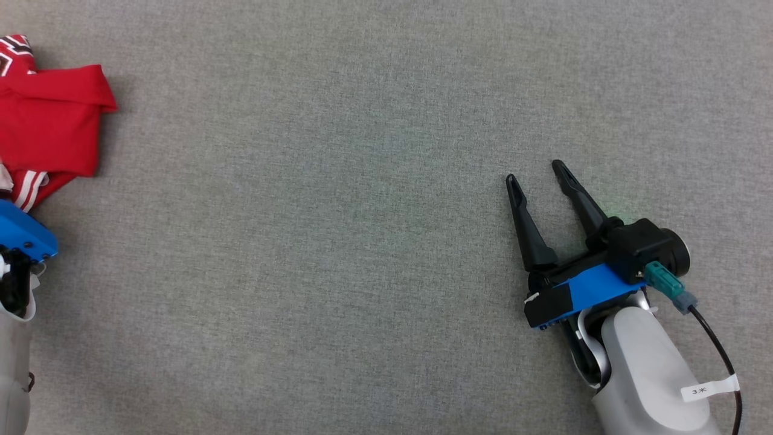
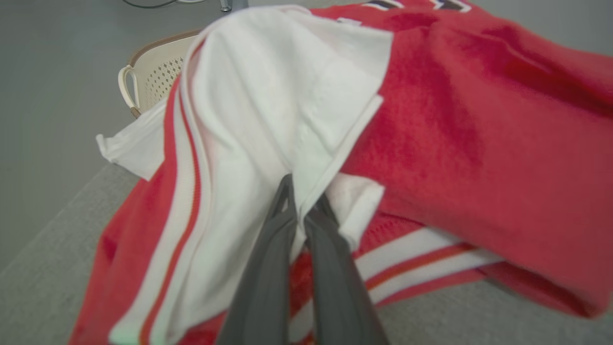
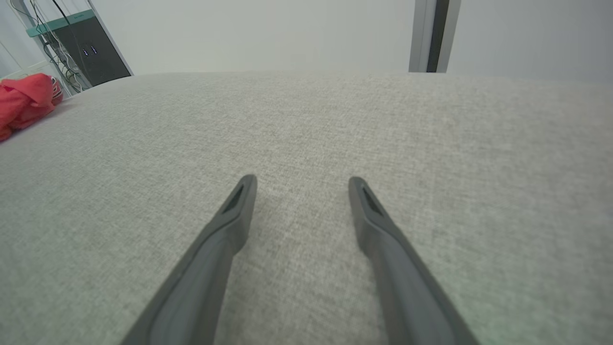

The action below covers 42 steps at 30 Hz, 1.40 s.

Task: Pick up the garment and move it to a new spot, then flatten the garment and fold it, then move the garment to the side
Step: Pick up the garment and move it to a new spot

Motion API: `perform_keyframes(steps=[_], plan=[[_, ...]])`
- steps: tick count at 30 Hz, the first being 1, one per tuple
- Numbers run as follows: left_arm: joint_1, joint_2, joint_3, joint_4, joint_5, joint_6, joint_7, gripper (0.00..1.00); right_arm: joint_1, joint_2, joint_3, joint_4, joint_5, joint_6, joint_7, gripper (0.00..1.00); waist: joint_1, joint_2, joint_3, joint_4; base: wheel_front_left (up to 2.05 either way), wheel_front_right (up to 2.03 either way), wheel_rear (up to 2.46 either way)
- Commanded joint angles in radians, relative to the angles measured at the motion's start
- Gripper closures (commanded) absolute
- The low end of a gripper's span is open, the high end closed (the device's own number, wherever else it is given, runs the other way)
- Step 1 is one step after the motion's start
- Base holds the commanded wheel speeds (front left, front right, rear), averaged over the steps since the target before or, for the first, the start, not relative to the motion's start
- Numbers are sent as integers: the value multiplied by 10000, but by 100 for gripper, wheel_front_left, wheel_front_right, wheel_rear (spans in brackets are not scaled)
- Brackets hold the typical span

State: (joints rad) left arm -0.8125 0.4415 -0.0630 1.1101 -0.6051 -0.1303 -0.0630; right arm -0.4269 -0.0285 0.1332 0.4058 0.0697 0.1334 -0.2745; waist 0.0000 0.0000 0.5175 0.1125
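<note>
The left end effector (image 2: 301,199) is clamped on a white-lined fold of the crumpled red garment (image 1: 48,127) at the far left of the table (image 1: 338,211), while the right end effector (image 1: 534,171) rests open well apart, so the pick-up step looks under way and next calls for lifting and carrying the garment toward the middle.

One garment (image 1: 48,121); two grippers (image 1: 534,171) (image 2: 304,191) — one basket (image 2: 158,72)

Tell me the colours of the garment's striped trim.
White with an orange-red stripe, on the red garment; best in left wrist view.
</note>
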Motion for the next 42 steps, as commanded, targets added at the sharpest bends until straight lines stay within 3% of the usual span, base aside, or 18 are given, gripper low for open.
perform_keyframes(steps=[1,11,20,25,42], plan=[[-107,-19,-170,-33,-113,-7,99,100,381,-407,-293,835,132,-48,184,0,0,0,-96,-26,0,0,0],[-213,354,-2178,-2069,-474,-7,-590,100,762,-269,-93,824,702,-36,135,0,0,0,-1257,-192,0,0,0],[-372,257,-4344,-4437,-986,-7,-1272,100,1272,-250,282,848,1435,-28,104,0,0,0,-2610,-1027,0,0,0],[-292,-238,-5191,-5260,-1237,-7,-1454,100,1603,-247,340,884,1660,-28,103,0,0,0,-3101,-1484,0,0,0],[293,-3308,-8282,-5751,-2104,-8,-1897,100,2012,-244,651,898,2182,-28,103,0,0,0,-3652,-3586,0,0,0]])
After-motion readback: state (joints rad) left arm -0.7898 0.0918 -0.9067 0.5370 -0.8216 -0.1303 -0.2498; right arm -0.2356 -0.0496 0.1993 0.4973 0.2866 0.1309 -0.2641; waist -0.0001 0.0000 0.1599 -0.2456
